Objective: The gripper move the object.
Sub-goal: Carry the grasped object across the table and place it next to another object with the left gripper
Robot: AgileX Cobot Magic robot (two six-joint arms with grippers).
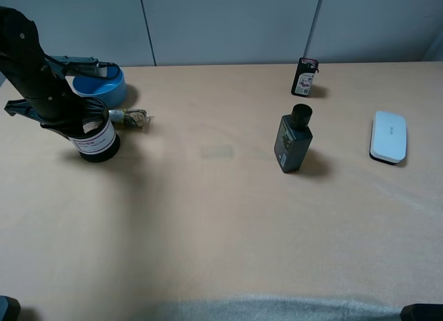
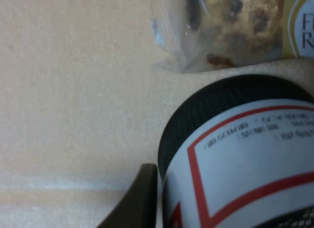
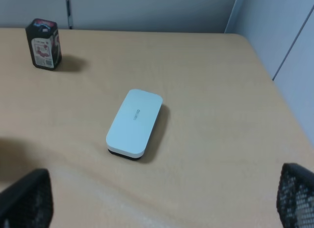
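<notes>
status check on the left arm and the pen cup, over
Left gripper at pen cup, one finger against its wall, grip unconfirmed. Right gripper open, away from it. Cup upright. Snack packet and blue bowl close beside it.

Pen cup: black wire mesh, smooth white label band. Surface: matt, pale wood-look. Wrapper: clear glossy plastic.

Soft even light; the object blurs close up.

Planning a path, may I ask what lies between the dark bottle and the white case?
Only bare table lies between the dark bottle and the white case, seen in the high view.
</notes>
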